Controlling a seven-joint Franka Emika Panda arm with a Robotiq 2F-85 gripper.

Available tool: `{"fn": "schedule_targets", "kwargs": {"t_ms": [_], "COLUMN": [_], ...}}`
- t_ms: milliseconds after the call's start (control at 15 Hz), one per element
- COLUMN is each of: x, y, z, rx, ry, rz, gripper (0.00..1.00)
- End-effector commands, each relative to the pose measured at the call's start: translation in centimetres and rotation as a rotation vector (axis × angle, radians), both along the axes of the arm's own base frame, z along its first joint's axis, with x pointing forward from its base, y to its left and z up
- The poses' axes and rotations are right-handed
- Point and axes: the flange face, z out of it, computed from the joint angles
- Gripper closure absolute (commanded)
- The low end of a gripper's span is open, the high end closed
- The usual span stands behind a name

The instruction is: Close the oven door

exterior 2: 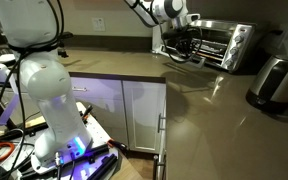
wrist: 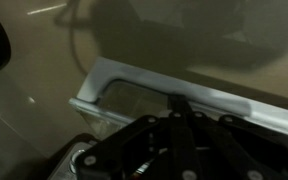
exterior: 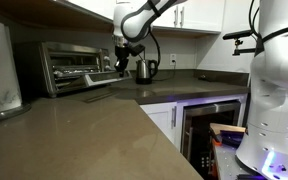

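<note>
Your gripper (exterior: 123, 63) hangs just over the outer edge of the oven door (exterior: 99, 93), which lies dropped open and roughly level. It juts out from the oven (exterior: 72, 62) above the countertop (exterior: 104, 135). In the wrist view the fingertips appear drawn together, narrow, with nothing between them. The door's bar handle (wrist: 134, 72) sits directly ahead of and below them, though I cannot tell whether they touch it. The step in hand looks like getting under that free edge. Bring the closed fingers down past the handle and tuck them beneath the door's lip. Then sweep up and toward the oven in an arc about the hinge rather than shoving straight in, because a straight push could slide this light oven back along the counter. Stay near the middle of the handle so the flap rises evenly, and ease off as it nears upright so it seats without slamming. Watch the kettle (exterior: 144, 68), which stands some way off, past the far end of the oven. Its contents are hidden. Beyond the door from the hand, the oven cavity shows wire racks (exterior: 74, 68). I can make out nothing on them that would foul the door, but the view is too small to be sure.
</note>
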Motion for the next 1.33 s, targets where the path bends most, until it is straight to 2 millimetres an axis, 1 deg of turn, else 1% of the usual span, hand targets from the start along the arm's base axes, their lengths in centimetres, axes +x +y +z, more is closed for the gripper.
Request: {"fn": "schedule_targets", "kwargs": {"t_ms": [0, 600, 1000, 1267], "x": [0.3, 0.5, 1.1, 1.7], "y": [-0.7, -1.1, -2.0, -2.3], "z": [1.1, 2.7, 4.5, 5.1], "rx": [-0.033, -0.072, -0.133, -0.170], "ry": [-0.031, -0.061, -0.104, -0.138], "rz": [-0.019, -0.032, -0.039, -0.041], "gripper": [1.00, 1.00, 1.00, 1.00]}}
